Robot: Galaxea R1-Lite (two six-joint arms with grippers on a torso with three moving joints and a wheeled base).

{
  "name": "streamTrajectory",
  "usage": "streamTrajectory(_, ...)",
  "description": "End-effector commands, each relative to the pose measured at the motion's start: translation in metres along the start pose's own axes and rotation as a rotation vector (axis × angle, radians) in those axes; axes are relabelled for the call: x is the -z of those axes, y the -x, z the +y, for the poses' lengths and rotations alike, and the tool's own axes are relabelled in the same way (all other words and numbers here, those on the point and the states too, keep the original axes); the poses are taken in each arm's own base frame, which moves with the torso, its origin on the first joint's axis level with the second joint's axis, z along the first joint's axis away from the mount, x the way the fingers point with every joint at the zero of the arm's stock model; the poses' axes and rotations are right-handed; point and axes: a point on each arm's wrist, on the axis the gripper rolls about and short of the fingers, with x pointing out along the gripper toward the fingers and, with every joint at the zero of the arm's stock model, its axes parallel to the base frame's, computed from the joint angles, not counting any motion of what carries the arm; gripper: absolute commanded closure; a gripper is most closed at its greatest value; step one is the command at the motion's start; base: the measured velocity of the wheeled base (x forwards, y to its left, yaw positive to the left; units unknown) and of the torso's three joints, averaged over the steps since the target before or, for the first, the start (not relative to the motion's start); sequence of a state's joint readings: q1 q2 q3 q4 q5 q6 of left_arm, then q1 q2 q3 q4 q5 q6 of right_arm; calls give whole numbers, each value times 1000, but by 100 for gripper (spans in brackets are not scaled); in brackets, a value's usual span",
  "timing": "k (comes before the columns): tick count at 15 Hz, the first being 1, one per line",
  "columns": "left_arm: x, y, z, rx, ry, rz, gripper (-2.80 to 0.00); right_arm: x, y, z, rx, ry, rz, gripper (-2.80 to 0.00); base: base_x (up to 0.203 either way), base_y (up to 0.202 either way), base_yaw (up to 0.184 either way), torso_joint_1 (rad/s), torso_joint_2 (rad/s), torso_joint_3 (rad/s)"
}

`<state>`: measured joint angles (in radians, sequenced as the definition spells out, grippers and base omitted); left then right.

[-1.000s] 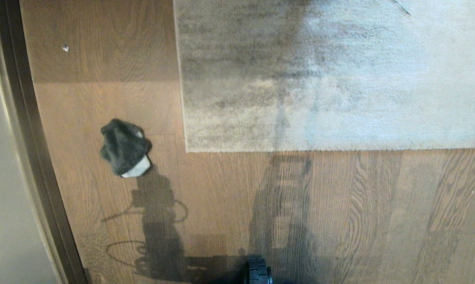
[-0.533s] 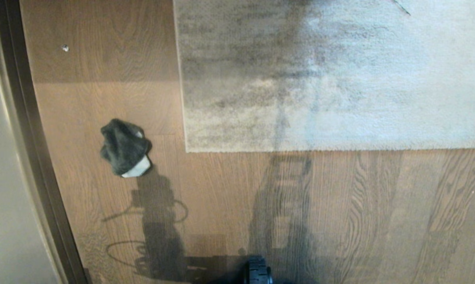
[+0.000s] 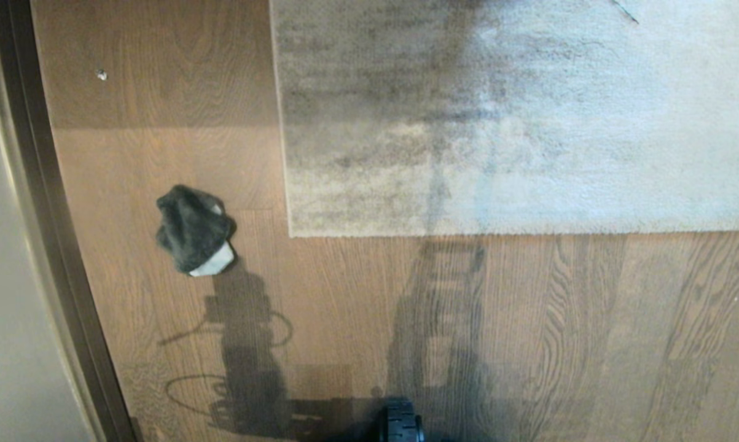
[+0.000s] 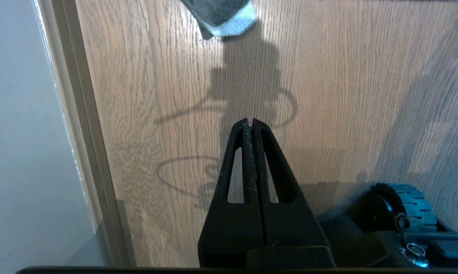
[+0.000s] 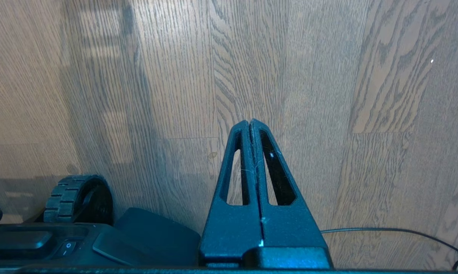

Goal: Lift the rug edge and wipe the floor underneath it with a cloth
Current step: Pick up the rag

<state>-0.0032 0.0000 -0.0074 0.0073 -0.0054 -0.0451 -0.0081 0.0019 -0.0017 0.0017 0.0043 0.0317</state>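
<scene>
Nothing has changed over the last second: the cloth [image 3: 193, 229] lies on the floor [image 3: 529, 331] left of the flat rug edge [image 3: 516, 232]. The left gripper [image 4: 250, 121] and right gripper [image 5: 249, 121] stay clenched and empty, so work has not begun.

dark baseboard [image 3: 50, 245], thin black cable [image 5: 396, 230]

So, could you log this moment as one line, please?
cloth: on floor | rug edge: flat | left gripper: shut, empty | right gripper: shut, empty

My left wrist view cuts the cloth [image 4: 223, 17] off at its edge. The rug [image 3: 516, 116] runs out of my head view, where neither arm shows; a speck [image 3: 101, 75] is too small to identify.
</scene>
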Motion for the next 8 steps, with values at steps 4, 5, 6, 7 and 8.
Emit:
streamTrajectory(4, -7, -2, 0, 1, 1, 40, 0, 0, 0, 0, -1, 0, 1, 0, 0, 0, 0, 0, 0, 0)
streamTrajectory(5, -14, -6, -1, 1, 1, 80, 0, 0, 0, 0, 1, 0, 0, 0, 0, 0, 0, 0, 0, 0)
streamTrajectory(6, -22, -12, -1, 2, 2, 115, 0, 0, 0, 0, -1, 0, 1, 0, 0, 0, 0, 0, 0, 0)
streamTrajectory(7, -29, -19, -1, 3, 2, 134, 0, 0, 0, 0, 1, 0, 0, 0, 0, 0, 0, 0, 0, 0)
streamTrajectory(8, -37, -29, -2, 3, 3, 153, 0, 0, 0, 0, -1, 0, 0, 0, 0, 0, 0, 0, 0, 0)
